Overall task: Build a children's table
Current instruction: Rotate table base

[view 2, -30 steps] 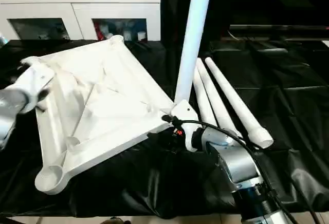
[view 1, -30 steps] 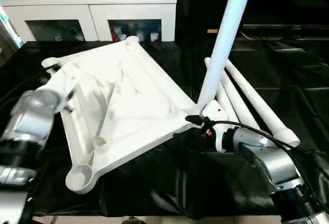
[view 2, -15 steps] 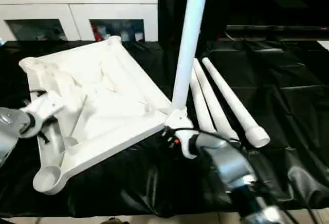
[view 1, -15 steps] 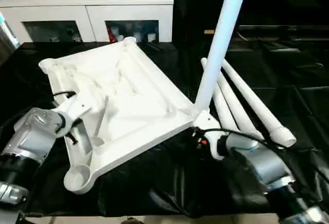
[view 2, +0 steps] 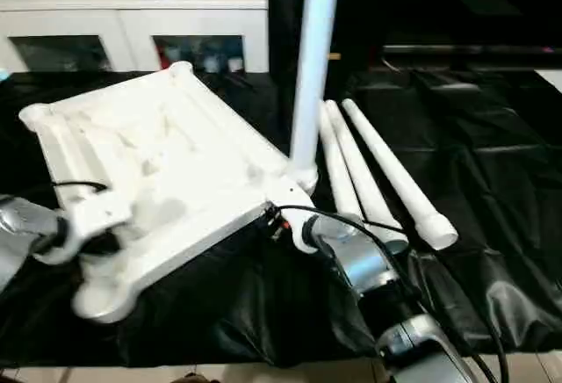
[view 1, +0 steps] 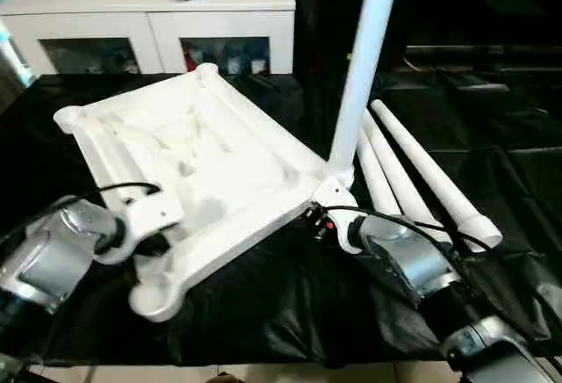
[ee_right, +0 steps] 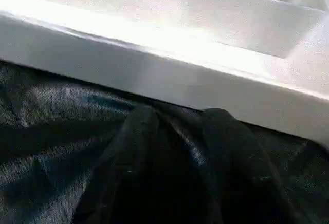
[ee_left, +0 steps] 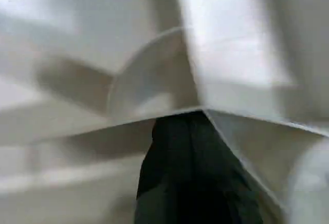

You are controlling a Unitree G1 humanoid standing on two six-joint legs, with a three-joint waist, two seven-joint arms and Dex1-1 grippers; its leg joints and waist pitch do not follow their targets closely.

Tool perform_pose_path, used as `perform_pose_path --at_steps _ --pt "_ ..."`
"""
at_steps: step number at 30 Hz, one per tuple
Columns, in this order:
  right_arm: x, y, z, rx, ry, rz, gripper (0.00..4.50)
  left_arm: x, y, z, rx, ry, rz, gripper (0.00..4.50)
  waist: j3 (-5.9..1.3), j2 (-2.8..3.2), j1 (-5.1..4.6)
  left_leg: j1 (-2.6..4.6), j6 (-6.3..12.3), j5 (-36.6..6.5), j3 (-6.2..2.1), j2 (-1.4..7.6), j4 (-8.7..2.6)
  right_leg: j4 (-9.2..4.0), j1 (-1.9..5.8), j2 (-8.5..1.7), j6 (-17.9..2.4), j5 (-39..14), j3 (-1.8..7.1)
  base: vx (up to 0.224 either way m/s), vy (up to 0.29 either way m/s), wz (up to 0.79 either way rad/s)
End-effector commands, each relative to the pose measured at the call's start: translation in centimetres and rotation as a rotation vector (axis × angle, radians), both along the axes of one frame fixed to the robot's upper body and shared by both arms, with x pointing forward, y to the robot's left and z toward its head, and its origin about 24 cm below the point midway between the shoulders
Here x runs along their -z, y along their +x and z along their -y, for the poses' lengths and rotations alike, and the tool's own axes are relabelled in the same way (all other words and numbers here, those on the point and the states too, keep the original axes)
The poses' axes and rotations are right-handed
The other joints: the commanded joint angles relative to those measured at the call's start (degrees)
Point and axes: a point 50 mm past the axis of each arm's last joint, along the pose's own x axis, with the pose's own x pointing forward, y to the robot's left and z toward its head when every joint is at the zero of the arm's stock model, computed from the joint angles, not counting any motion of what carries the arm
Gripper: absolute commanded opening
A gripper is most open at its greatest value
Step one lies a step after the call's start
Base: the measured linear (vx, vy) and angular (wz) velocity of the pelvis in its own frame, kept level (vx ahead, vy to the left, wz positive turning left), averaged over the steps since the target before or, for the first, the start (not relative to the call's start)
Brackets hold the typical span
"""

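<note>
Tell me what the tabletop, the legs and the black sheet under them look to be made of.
Tabletop: likely moulded plastic, white with a soft sheen, judging by its ribs and round sockets.
Legs: probably the same smooth white plastic; seamless tapered tubes.
Black sheet: thin glossy film or fabric, creased with shiny highlights; which one is unclear.

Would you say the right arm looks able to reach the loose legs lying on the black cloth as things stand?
Probably yes: the three loose legs lie on the black cloth just beyond the right gripper, with nothing between, though that gripper sits at the tabletop corner.

Table top [view 1: 202, 168]: white, underside up, tilted on black cloth.
Standing leg [view 1: 362, 67]: upright in right corner socket.
Loose legs [view 1: 421, 172]: lying right of top.
</note>
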Motion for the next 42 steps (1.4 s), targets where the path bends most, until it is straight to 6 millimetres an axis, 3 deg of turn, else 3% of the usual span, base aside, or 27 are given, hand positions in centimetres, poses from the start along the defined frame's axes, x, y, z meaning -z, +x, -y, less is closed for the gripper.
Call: perform_pose_path --at_steps 1,5,6,8,15,23,31,35,36,42 --pt "-0.4 0.4 -0.2 -0.005 -0.003 0.03 1.36 -0.4 -0.4 2.2 0.097 -0.086 -0.014 0.0 -3.17 0.51 -0.19 1.97 -3.92 -23.8 -2.02 3.58 -4.82 -4.63 1.11 -5.02 -10.3 -20.0 3.84 0.0 0.0 0.0" --pt "-0.2 0.5 0.2 -0.002 -0.015 0.041 1.04 -0.4 -1.1 5.2 0.171 -0.169 -0.038 0.0 -3.24 0.5 -0.47 1.67 -3.99 -22.8 -1.99 3.56 -4.85 -4.35 1.38 -4.85 -10.7 -18.1 3.81 0.0 0.0 0.0" --pt "-0.2 0.5 0.2 -0.002 -0.015 0.041 0.75 -0.4 -1.1 5.2 0.172 -0.171 -0.039 0.0 -3.26 0.47 -0.47 1.68 -3.77 -22.4 -1.94 3.45 -4.75 -4.46 1.44 -4.83 -10.6 -18.1 3.82 0.0 0.0 0.0" --pt "-0.1 0.6 0.2 -0.003 -0.015 0.043 0.75 -0.2 -1.4 6.4 0.213 -0.191 -0.049 0.0 -3.3 0.43 -0.65 1.46 -3.35 -21.7 -1.91 3.37 -4.68 -4.42 1.62 -4.8 -10.7 -17.7 3.8 0.0 0.0 0.0" --pt "0.0 0.4 0.0 -0.02 0.001 0.049 0.1 1.8 -0.7 7.7 0.231 -0.222 -0.034 0.0 -3.5 0.61 -1.34 1.37 -2.25 -20.6 -1.84 3.22 -4.43 -4.56 1.73 -4.44 -10.7 -16.5 3.6 0.0 0.0 0.0" --pt "0.1 0.3 -0.6 -0.047 0.016 0.056 0.03 3.0 0.5 9.4 0.204 -0.282 0.029 0.0 -3.4 0.36 -1.28 1.51 -2.38 -22.2 -1.94 3.33 -4.5 -4.86 1.67 -4.69 -10.2 -19.0 3.6 0.0 0.0 0.0" --pt "-0.1 0.5 -1.3 -0.059 0.037 0.068 0.03 4.2 1.6 10.5 0.171 -0.343 0.075 0.0 -3.09 0.35 -1.23 1.82 -2.07 -24.5 -2.02 3.2 -4.45 -5.77 1.32 -4.89 -8.6 -25.1 3.5 0.0 0.0 0.0" --pt "-0.5 0.7 -1.7 -0.061 0.065 0.075 0.03 4.7 2.4 10.6 0.139 -0.377 0.089 0.0 -2.69 0.15 -1.5 2.38 -2.68 -28.5 -2.44 3.04 -4.48 -6.7 0.97 -5.22 -5.5 -34.1 3.18 0.0 0.0 0.0" --pt "-0.6 0.7 -1.8 -0.059 0.071 0.081 0.03 4.8 2.4 10.8 0.143 -0.388 0.087 0.0 -2.62 0.07 -1.55 2.07 -2.65 -28.5 -2.63 3.06 -4.57 -6.85 1.1 -5.4 -4.8 -35.6 3.09 0.0 0.0 0.0" --pt "-1.3 1.3 -1.2 -0.024 0.074 0.132 0.03 5.0 2.6 10.9 0.144 -0.377 0.1 0.0 -2.34 -0.02 -1.69 2.87 -2.76 -31.6 -2.85 2.97 -4.43 -7.65 0.18 -5.31 -3.2 -39.6 2.64 0.0 0.0 0.0"
